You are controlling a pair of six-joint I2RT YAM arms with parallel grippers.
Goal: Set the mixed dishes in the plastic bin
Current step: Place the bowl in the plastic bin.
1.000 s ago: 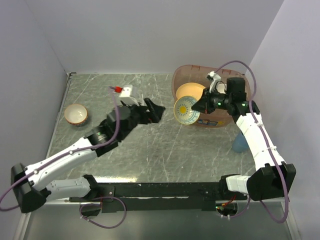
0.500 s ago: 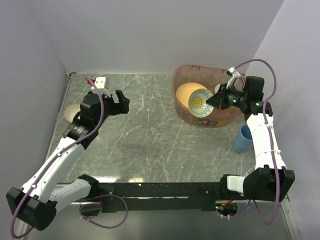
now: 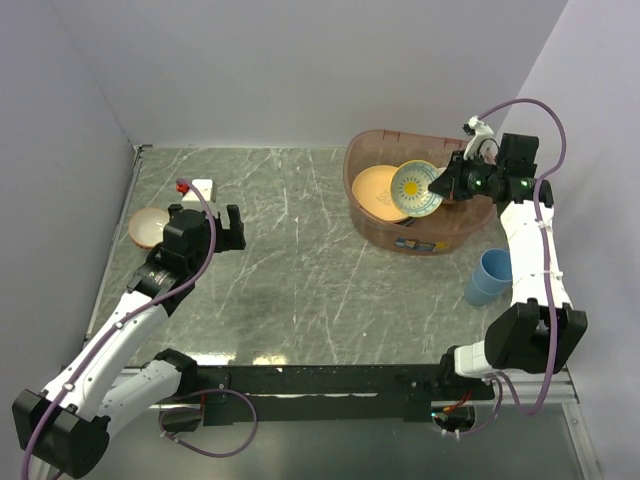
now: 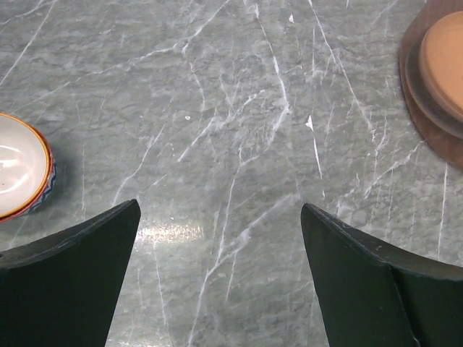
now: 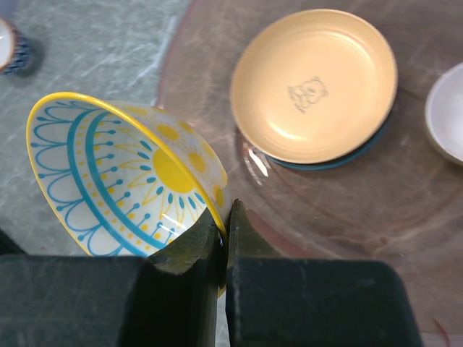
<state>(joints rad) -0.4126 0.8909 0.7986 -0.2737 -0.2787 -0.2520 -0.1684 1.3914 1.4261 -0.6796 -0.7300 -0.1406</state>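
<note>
While your right gripper (image 5: pixel 223 217) pinches the sun-patterned bowl (image 5: pixel 123 181) over the plastic bin (image 3: pixel 420 243), your left gripper (image 4: pixel 221 210) stands open.

White arms (image 3: pixel 128 322) — black joints (image 3: pixel 186 243) (purple cables (image 3: pixel 519 104))

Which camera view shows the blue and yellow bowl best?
The right wrist view: the bowl looks large, rim pinched by the right end effector. The top view shows it small over the bin. The left wrist view misses it.
</note>
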